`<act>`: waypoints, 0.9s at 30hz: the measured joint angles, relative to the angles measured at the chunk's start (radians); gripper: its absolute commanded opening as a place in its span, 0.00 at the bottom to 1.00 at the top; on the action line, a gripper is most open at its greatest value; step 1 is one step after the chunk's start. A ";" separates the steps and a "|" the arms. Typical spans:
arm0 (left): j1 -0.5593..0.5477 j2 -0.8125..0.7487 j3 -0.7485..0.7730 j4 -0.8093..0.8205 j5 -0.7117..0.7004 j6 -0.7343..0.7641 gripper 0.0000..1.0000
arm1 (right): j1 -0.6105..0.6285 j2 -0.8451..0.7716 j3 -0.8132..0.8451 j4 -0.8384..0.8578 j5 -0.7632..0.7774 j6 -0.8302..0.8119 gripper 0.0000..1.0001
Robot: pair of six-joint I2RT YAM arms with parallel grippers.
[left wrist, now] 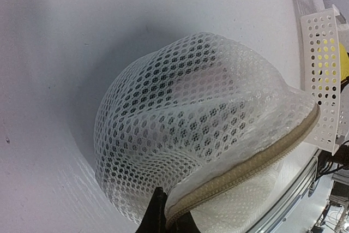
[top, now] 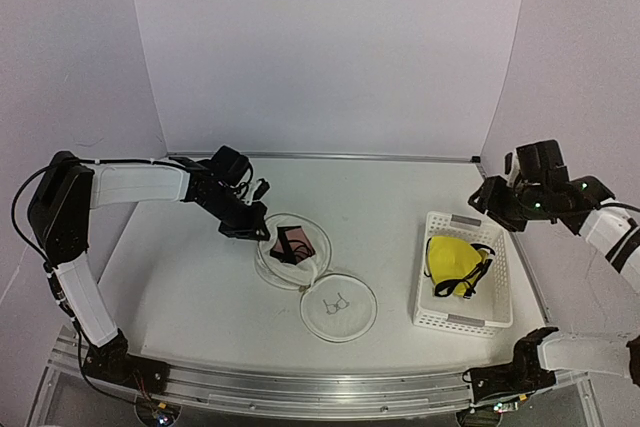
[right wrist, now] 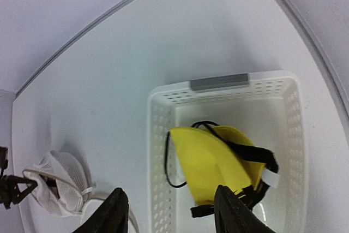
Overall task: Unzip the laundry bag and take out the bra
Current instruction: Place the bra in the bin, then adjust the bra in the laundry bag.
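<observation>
Fingertips of left gripper, half cropped, tight on laundry bag rim; right gripper apart.

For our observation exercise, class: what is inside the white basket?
A yellow bra with black straps lies inside the white basket. The basket floor beneath it is covered, so unseen.

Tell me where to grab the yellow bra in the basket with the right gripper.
Grip the raised yellow cup of the bra, coming straight down from above with the right gripper. The walls of the basket surround it, blocking any sideways approach, and the thin black straps look too slack for a sure hold.
</observation>
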 measured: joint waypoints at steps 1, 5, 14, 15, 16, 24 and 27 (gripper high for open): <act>0.000 0.000 0.000 0.000 -0.006 -0.002 0.00 | 0.048 0.013 0.024 0.001 0.000 0.000 0.56; 0.000 -0.004 -0.008 0.000 -0.040 -0.010 0.00 | 0.222 0.105 0.112 0.024 0.003 0.000 0.55; -0.002 -0.065 -0.053 -0.001 -0.090 -0.024 0.00 | 0.540 0.451 0.328 0.089 0.008 -0.038 0.56; -0.002 -0.072 -0.057 0.000 -0.091 -0.029 0.00 | 0.565 0.489 0.359 0.093 0.003 -0.045 0.56; -0.002 -0.079 -0.061 -0.001 -0.091 -0.034 0.00 | 0.587 0.527 0.390 0.101 -0.004 -0.051 0.56; -0.002 -0.090 -0.066 -0.001 -0.087 -0.041 0.00 | 0.720 0.795 0.617 0.150 -0.074 -0.086 0.52; -0.003 -0.090 -0.066 -0.001 -0.085 -0.042 0.00 | 0.747 0.874 0.669 0.158 -0.093 -0.091 0.49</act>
